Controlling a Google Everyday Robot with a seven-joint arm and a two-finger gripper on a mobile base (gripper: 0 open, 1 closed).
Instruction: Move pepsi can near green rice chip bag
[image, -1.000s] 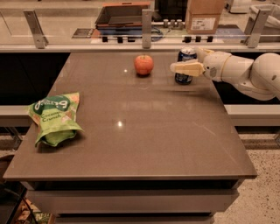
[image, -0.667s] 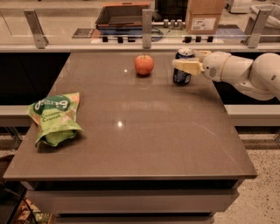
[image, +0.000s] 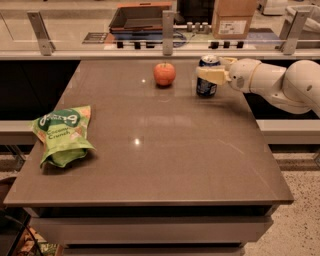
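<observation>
The pepsi can (image: 205, 88), dark blue with a silver top, stands upright at the far right of the brown table (image: 170, 160), just right of the red-orange apple. My gripper (image: 208, 70) reaches in from the right on a white arm and is shut on the can. One cream finger (image: 212, 75) crosses the can's front and the other is behind it. The green rice chip bag (image: 62, 132) lies flat near the table's left edge, far from the can.
A red-orange apple (image: 164, 73) sits at the far middle of the table, close to the can's left. Behind the table runs a rail with metal posts (image: 168, 26), then a counter with a dark tray (image: 142, 15) and a cardboard box (image: 233, 19).
The gripper and the can have shifted slightly left, toward the apple. The bag and the apple have not moved.
</observation>
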